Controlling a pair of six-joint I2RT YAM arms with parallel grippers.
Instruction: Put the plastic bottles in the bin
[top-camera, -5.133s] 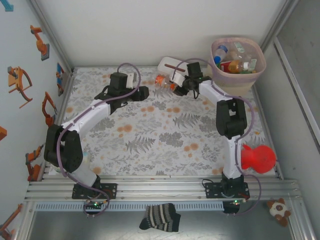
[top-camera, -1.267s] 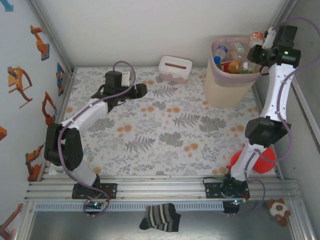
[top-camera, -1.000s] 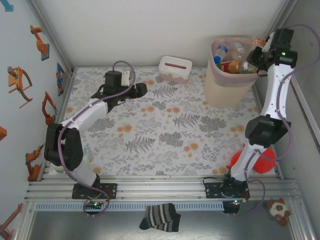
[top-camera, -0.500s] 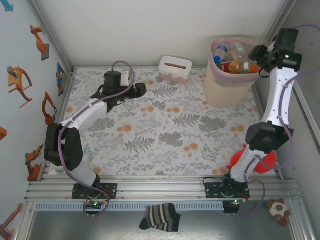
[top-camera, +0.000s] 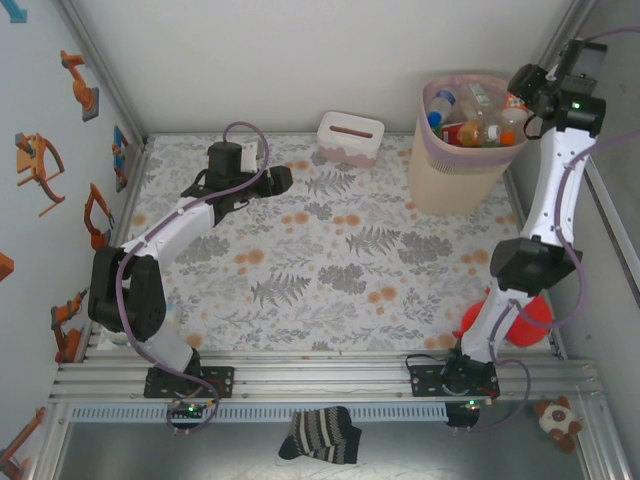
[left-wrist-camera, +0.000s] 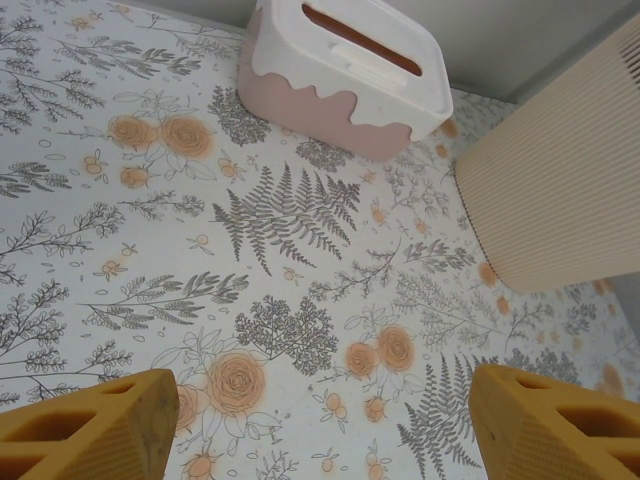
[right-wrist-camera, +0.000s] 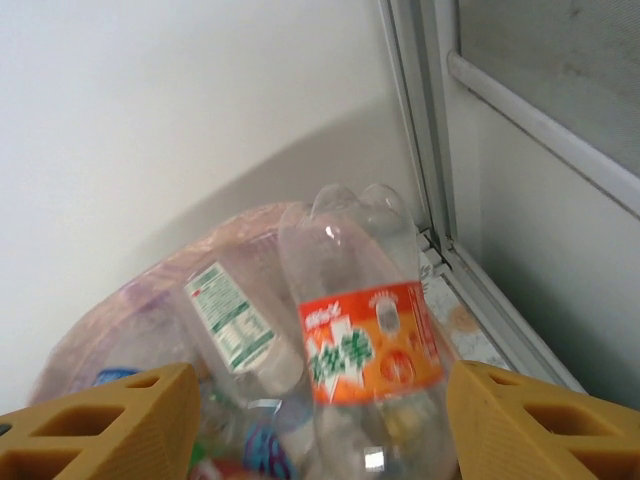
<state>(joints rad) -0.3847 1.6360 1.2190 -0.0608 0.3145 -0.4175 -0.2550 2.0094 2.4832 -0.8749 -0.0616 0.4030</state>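
Observation:
The beige bin (top-camera: 452, 180) with a pink liner stands at the back right, and several plastic bottles (top-camera: 465, 130) lie in it. My right gripper (top-camera: 527, 84) hangs open over the bin's right rim. In the right wrist view a clear bottle with an orange label (right-wrist-camera: 370, 350) sits between the yellow fingers (right-wrist-camera: 110, 420), touching neither, on top of other bottles (right-wrist-camera: 235, 330) inside the bin's pink rim (right-wrist-camera: 130, 300). My left gripper (top-camera: 281, 179) hovers open over the mat left of centre, with nothing between its fingers (left-wrist-camera: 85, 425). The bin's ribbed wall (left-wrist-camera: 560, 190) is ahead to its right.
A white and pink tissue box (top-camera: 350, 138) (left-wrist-camera: 345, 75) stands at the back centre. The metal wall frame (right-wrist-camera: 440, 180) runs close behind the bin. A red object (top-camera: 510, 318) sits by the right arm's base. A striped sock (top-camera: 320, 435) and a plush toy (top-camera: 553, 420) lie off the table's front.
My right gripper has opened over the bin and let go of the orange-labelled bottle, which now rests among the others. The left arm has not moved.

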